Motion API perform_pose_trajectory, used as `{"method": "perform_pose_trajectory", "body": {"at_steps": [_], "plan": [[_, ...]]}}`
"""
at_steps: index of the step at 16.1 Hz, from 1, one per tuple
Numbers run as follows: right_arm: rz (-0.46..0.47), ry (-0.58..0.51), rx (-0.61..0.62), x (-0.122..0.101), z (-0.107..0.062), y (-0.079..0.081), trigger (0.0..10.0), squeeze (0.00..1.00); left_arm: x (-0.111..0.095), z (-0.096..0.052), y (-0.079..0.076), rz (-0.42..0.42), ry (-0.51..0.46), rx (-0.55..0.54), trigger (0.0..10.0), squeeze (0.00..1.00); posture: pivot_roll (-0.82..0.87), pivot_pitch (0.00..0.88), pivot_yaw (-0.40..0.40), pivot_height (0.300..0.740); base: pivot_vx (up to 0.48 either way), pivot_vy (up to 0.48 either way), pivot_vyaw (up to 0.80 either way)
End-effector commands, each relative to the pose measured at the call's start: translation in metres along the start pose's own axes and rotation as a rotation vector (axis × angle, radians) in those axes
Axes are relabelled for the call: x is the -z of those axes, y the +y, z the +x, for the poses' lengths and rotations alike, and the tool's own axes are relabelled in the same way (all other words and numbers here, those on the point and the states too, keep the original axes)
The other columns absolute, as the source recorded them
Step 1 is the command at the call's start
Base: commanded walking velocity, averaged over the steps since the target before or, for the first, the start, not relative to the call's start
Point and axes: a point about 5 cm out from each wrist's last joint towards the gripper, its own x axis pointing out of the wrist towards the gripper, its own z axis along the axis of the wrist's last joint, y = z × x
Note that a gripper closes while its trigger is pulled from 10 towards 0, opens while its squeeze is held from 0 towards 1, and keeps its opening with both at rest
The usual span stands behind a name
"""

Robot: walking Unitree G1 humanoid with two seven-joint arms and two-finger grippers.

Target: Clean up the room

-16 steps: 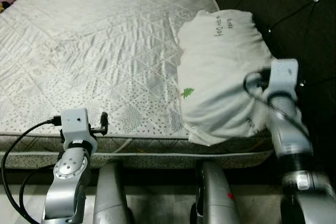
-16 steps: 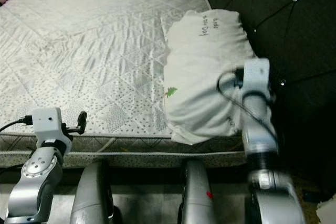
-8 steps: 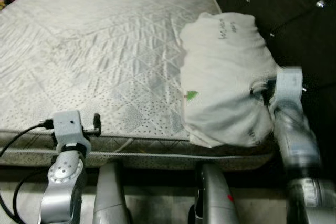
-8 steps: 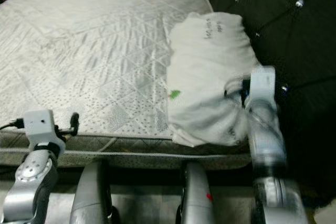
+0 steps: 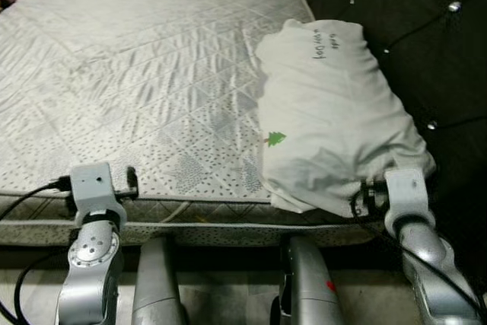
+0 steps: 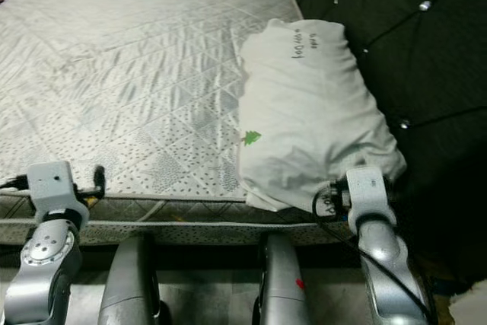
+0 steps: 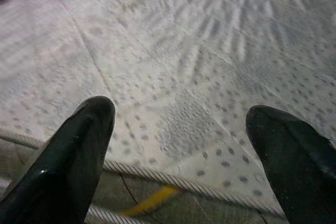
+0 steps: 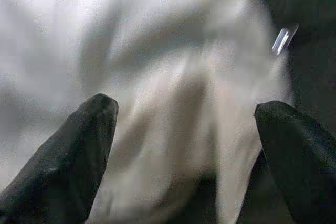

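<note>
Right wrist view gives you the right gripper (image 8: 184, 145) spread wide, close before the pillow's (image 5: 331, 112) near end. Your left gripper (image 7: 178, 145), also spread, hovers at the near edge of the bed (image 5: 137, 74). Beyond, the white pillow lies along the mattress's right side against the dark tufted headboard (image 5: 411, 20).

Handwriting (image 5: 326, 42) on the pillow (image 5: 327, 119) is too small to read.

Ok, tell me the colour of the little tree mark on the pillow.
Green, on the white pillow; the left eye view shows it best.
</note>
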Motion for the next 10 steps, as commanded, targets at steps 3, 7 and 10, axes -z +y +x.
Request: {"method": "perform_pose_trajectory", "body": {"at_steps": [3,7,10], "plan": [[0.041,-0.304,0.047,-0.076,0.019,0.006,10.0,1.00,-0.016,-0.003,0.001,-0.014,-0.075,-0.036,10.0,0.00,0.09,0.000,-0.044,0.536,0.000,0.000,0.00],[0.200,-0.432,-0.115,-0.113,0.025,0.046,10.0,1.00,-0.017,-0.010,-0.020,-0.071,-0.102,-0.001,10.0,0.00,0.11,0.000,-0.084,0.536,0.000,0.000,0.00],[0.277,-0.382,-0.253,-0.108,0.025,0.071,10.0,0.00,-0.023,-0.011,-0.031,-0.079,-0.132,0.027,10.0,0.00,0.13,0.000,-0.121,0.536,0.000,0.000,0.00]]}}
